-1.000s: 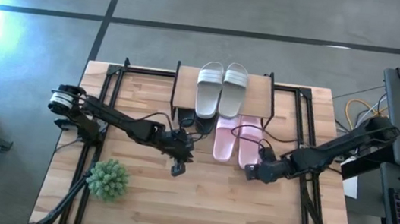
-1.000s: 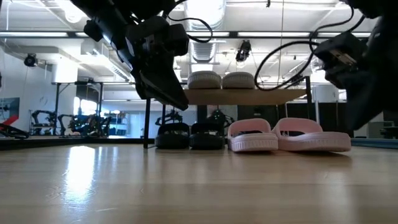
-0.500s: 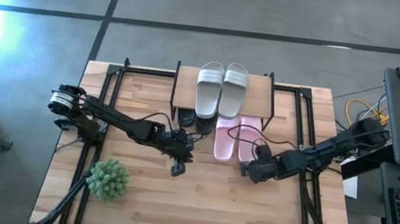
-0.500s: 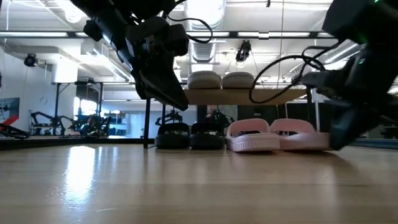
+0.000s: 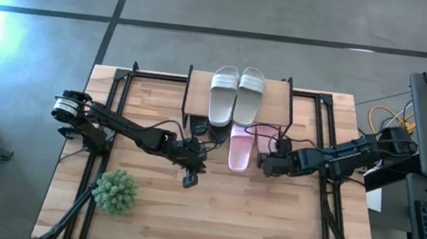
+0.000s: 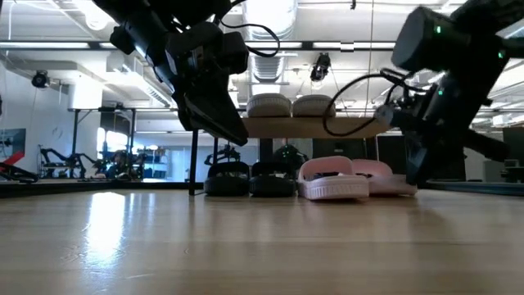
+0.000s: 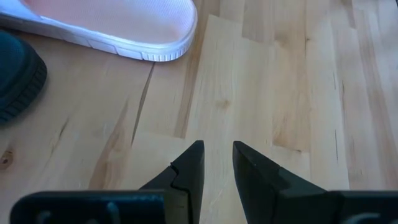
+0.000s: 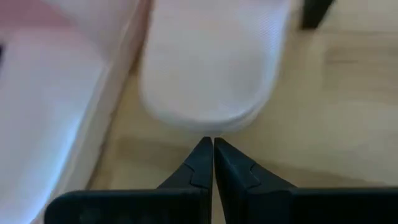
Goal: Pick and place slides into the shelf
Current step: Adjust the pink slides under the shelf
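Two light grey-white slides [image 5: 237,94] lie side by side on the shelf [image 5: 277,103]. Two black slides [image 6: 250,176] stand on the table under its board. One pale pink slide [image 5: 240,149] lies on the table at the shelf's near edge. The other pink slide [image 8: 205,74] lies just right of it, mostly hidden by my right arm in the high view. My right gripper [image 8: 213,152] is shut, right at this slide's heel. My left gripper [image 7: 217,165] hovers over bare wood near the black slides, slightly open and holding nothing. My right gripper meets the rounded heel edge [image 8: 208,127] of the right-hand pink slide with the tips of its shut fingers. It comes low from the table's near-right side and points toward the shelf. The slide lies flat on the table.
A green spiky plant ball [image 5: 116,192] sits near the table's near left corner. The shelf's thin black legs [image 6: 193,164] stand beside the black slides. Bare wood lies across the near half of the table [image 5: 218,218]. Cables trail from both arms.
My right gripper has moved toward the far edge and leftward, to the shelf, staying shut. The right-hand pink slide has slid ahead of it along the table, farther under the shelf board. The other slides have kept their places.
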You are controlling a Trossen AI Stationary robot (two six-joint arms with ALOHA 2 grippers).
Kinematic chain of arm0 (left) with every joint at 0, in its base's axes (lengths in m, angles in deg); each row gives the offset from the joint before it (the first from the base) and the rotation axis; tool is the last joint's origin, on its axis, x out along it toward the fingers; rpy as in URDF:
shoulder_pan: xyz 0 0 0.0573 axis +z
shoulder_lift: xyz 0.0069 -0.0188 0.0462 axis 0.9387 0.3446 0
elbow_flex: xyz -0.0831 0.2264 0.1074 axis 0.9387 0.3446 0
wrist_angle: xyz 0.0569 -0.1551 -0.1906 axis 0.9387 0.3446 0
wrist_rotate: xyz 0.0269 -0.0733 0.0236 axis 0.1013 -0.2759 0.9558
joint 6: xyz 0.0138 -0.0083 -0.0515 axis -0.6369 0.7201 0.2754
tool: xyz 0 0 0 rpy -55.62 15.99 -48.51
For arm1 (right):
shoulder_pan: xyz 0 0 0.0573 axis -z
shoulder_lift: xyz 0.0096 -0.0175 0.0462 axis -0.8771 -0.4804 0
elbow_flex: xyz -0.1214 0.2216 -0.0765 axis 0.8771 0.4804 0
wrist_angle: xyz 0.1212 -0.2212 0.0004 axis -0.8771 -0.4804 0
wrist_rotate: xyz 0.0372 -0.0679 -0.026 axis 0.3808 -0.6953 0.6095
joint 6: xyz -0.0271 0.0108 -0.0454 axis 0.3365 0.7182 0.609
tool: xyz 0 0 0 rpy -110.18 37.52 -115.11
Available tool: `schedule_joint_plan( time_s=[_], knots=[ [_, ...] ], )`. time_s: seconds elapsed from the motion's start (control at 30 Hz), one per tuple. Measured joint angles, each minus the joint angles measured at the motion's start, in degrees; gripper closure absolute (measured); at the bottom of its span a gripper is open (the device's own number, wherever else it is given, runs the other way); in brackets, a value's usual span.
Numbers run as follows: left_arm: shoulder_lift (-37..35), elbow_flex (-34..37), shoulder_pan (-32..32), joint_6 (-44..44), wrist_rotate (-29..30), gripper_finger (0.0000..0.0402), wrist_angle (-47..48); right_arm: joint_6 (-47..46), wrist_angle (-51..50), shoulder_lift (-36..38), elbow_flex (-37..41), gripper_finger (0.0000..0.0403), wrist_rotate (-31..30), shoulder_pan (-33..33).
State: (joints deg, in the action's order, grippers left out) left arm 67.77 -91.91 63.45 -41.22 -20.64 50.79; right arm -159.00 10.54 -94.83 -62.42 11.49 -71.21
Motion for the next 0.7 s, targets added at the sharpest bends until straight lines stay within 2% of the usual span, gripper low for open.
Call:
schedule_joint_plan(
  time_s=[0.17, 0.3, 0.5, 0.7],
  knots=[
    [0.0, 0.0, 0.0, 0.0, 0.0, 0.0332, 0.0, 5.4, 0.7, 3.1, -2.4, 0.0394, 9.6, -1.4],
    [0.0, 0.0, 0.0, -0.3, 0.0, 0.0332, 0.0, 10.4, 8.1, 4.5, -3.1, 0.0394, 17.3, -3.2],
    [0.0, 0.0, 0.0, -0.9, 0.3, 0.0332, 0.0, 11.1, 22.8, -0.3, -3.0, 0.0394, 17.8, -4.1],
    [0.0, 0.0, 0.0, -1.4, 0.3, 0.0332, 0.2, 10.9, 27.2, -9.3, -4.5, 0.0394, 18.4, -4.1]
  ],
)
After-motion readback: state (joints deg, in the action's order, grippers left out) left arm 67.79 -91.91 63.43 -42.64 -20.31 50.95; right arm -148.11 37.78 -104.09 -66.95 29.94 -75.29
